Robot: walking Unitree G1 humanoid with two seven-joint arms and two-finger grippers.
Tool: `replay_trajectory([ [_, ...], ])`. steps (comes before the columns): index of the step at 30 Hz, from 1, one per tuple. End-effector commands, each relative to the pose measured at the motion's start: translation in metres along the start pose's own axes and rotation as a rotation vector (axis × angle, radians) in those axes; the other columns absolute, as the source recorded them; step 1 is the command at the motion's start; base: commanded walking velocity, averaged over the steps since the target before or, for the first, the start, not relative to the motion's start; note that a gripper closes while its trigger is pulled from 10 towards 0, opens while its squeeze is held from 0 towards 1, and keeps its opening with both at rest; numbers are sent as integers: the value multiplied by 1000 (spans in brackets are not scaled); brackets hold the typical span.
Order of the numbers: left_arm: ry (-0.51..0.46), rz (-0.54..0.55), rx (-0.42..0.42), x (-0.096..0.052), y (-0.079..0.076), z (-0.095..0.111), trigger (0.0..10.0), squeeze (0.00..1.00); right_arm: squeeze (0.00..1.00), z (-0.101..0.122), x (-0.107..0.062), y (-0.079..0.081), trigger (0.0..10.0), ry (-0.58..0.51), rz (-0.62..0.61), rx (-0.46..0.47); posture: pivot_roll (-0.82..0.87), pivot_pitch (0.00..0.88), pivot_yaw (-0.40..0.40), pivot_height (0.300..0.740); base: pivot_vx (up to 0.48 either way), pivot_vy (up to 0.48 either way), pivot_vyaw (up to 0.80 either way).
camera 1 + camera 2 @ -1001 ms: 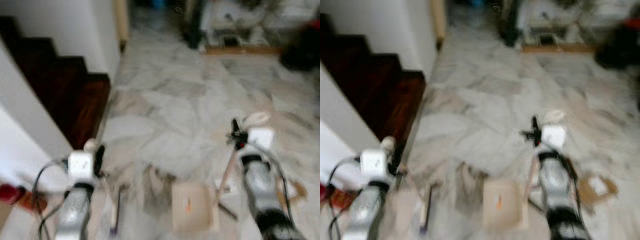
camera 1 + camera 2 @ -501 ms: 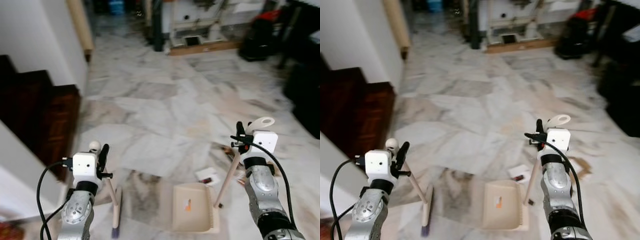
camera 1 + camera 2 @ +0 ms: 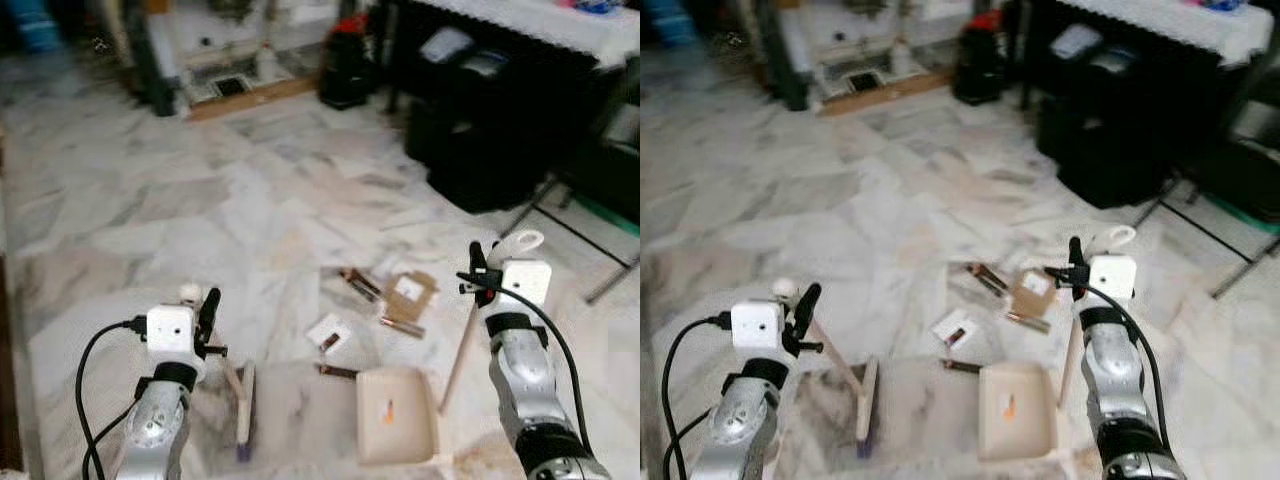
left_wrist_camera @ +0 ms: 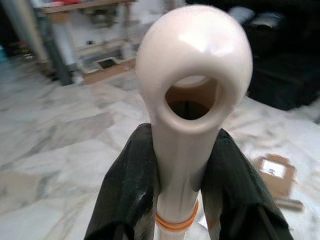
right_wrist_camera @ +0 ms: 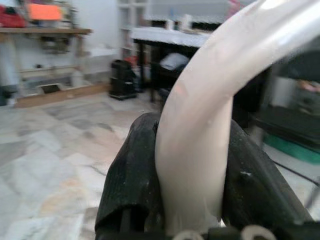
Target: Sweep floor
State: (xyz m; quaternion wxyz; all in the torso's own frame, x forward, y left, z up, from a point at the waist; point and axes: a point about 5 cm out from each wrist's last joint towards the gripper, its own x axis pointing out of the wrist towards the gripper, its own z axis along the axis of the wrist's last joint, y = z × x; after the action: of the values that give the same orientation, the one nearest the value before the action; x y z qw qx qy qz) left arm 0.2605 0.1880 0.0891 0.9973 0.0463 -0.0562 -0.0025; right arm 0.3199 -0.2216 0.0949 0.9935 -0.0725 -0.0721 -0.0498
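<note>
Marble floor [image 3: 200,210] in grey and white is stretching ahead of me, with dark furniture [image 3: 500,120] standing at the far right and a low wooden shelf unit [image 3: 220,60] at the back.

I am holding the broom [image 3: 243,405] in the left gripper [image 3: 207,318]; in the left wrist view its black fingers [image 4: 127,195] are clamping both sides of the cream handle just under the hanging loop [image 4: 192,75]. The broom's head is resting on the floor just ahead of my left arm, and the handle is leaning back up to the gripper.

I am holding the dustpan [image 3: 395,415] by its long handle [image 3: 460,350] in the right gripper [image 3: 475,275], fingers [image 5: 135,175] closed snug around the pale shaft. The pan is lying flat on the floor between my two arms, with a small orange mark inside it.

Litter is lying just beyond the pan: a brown cardboard piece [image 3: 410,293], a white card [image 3: 328,333], and several thin dark sticks [image 3: 358,283] scattered near them.
</note>
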Motion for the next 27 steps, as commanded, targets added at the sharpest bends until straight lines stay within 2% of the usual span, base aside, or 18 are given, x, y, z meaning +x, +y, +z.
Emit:
replay_trajectory([
  [1, -44, -8, 1, 2, -1, 7, 10000, 0, 0, 8, 4, -2, 10000, -35, 1, -5, 59, 4, 47, 740, 0, 0, -800],
  [12, -45, -17, 3, 3, -2, 7, 10000, 0, 0, 8, 4, -1, 10000, -39, 5, -6, 57, 0, 46, 740, 0, 0, -783],
  [27, -57, -6, -12, 2, -1, 9, 10000, 0, 0, 9, 3, -1, 10000, -53, 1, -9, 64, 10, 46, 740, 0, 0, 0],
])
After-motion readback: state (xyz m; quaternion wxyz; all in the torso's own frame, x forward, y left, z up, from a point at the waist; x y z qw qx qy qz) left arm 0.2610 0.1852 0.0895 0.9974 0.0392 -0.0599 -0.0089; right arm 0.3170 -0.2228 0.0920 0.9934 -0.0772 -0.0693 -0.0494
